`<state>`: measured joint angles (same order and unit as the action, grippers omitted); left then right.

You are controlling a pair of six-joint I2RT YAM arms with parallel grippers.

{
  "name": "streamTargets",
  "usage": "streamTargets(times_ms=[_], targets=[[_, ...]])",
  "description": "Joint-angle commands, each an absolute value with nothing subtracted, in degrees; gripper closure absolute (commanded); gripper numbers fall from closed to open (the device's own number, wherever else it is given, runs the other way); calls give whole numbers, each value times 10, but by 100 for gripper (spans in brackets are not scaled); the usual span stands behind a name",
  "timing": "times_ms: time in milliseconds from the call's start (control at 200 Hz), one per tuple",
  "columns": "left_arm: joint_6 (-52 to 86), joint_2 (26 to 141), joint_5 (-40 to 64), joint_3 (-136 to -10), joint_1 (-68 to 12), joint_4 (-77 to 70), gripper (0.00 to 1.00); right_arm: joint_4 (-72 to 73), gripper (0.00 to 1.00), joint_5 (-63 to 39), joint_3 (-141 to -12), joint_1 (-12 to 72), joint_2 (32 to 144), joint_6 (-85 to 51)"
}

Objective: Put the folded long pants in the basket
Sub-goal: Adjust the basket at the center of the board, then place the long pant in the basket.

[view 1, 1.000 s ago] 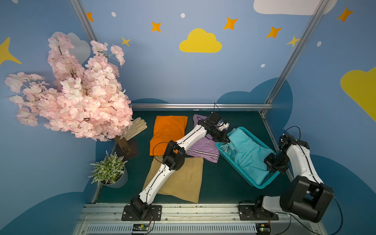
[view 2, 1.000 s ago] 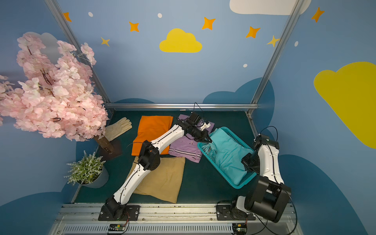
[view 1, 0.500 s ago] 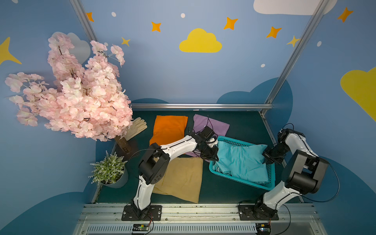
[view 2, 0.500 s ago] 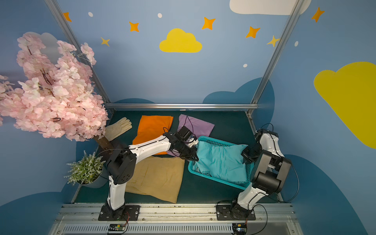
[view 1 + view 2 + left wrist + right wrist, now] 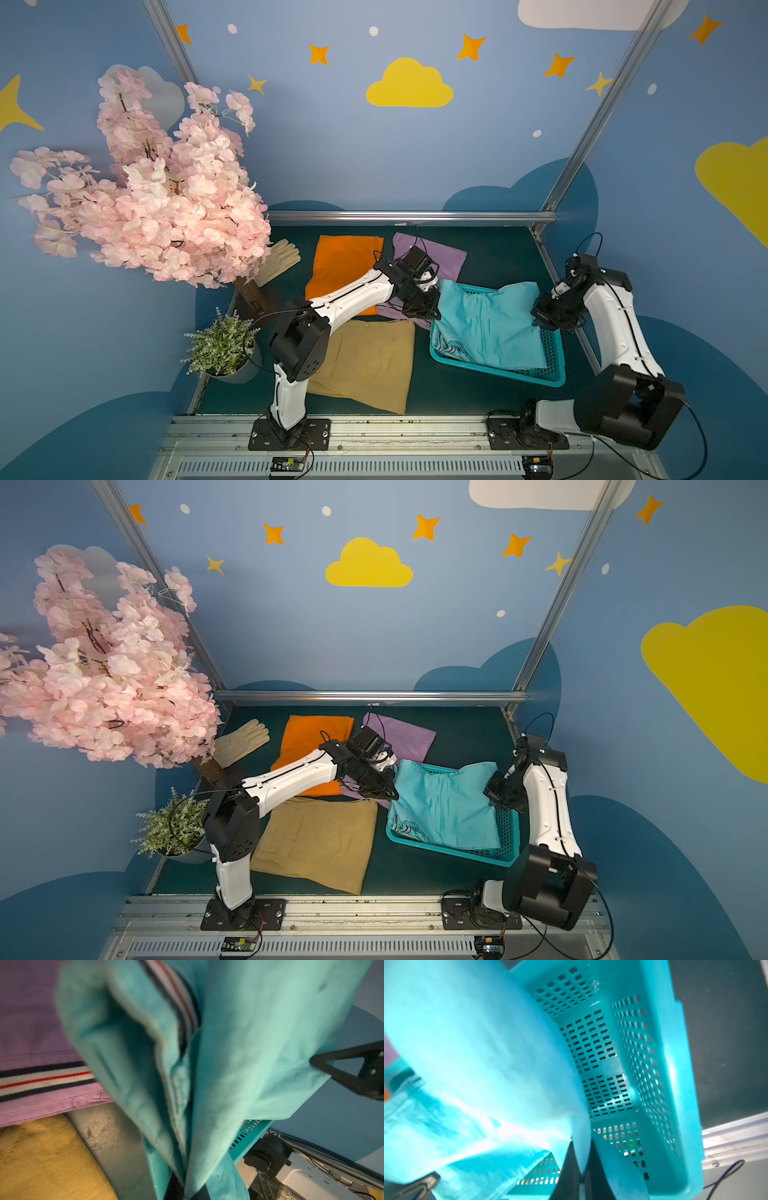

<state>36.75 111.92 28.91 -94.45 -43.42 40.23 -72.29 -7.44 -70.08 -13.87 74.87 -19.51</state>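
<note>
The turquoise pants (image 5: 490, 324) (image 5: 444, 808) hang over the turquoise basket (image 5: 498, 376) (image 5: 457, 852), stretched between my two grippers. My left gripper (image 5: 428, 309) (image 5: 187, 1192) is shut on the cloth's left edge (image 5: 239, 1053), at the basket's left wall. My right gripper (image 5: 544, 320) (image 5: 583, 1172) is shut on its right edge (image 5: 477, 1053), over the basket's perforated floor (image 5: 602, 1053). The orange pants (image 5: 345, 262), lilac pants (image 5: 440, 257) (image 5: 31, 1032) and khaki pants (image 5: 365, 365) (image 5: 41, 1157) lie flat on the mat.
A cream glove (image 5: 278, 259) lies at the back left under a pink blossom tree (image 5: 158, 199). A small potted plant (image 5: 224, 349) stands at the front left. Metal rails (image 5: 407, 216) border the mat at the back and right.
The basket has turned from a diagonal to nearly square with the front edge. Both arms have shifted with the turquoise pants, which now spread wider over the basket.
</note>
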Motion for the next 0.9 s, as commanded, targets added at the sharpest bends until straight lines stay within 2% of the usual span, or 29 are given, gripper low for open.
streamTargets(times_ms=[0, 100, 280, 400, 556, 741, 826, 896], targets=[[349, 1161, 300, -986, -433, 443, 97, -751, 100, -21, -684, -140, 710, -209], [339, 1190, 300, -1021, -438, 460, 97, -754, 100, 53, -678, -139, 698, -219], [323, 1227, 284, -1085, -435, 509, 96, -802, 100, 121, -728, -140, 741, -235], [339, 1245, 310, -1105, -426, 522, 96, -837, 100, 134, -783, -141, 773, -234], [331, 1225, 307, -1109, -425, 538, 98, -871, 100, 98, -838, -148, 780, -223], [326, 1188, 311, -1089, -424, 554, 98, -891, 100, 60, -837, -145, 756, -178], [324, 1177, 326, -1084, -421, 555, 98, -895, 100, 70, -819, -135, 726, -175], [316, 1170, 336, -1093, -420, 568, 98, -889, 100, 128, -797, -114, 698, -199]])
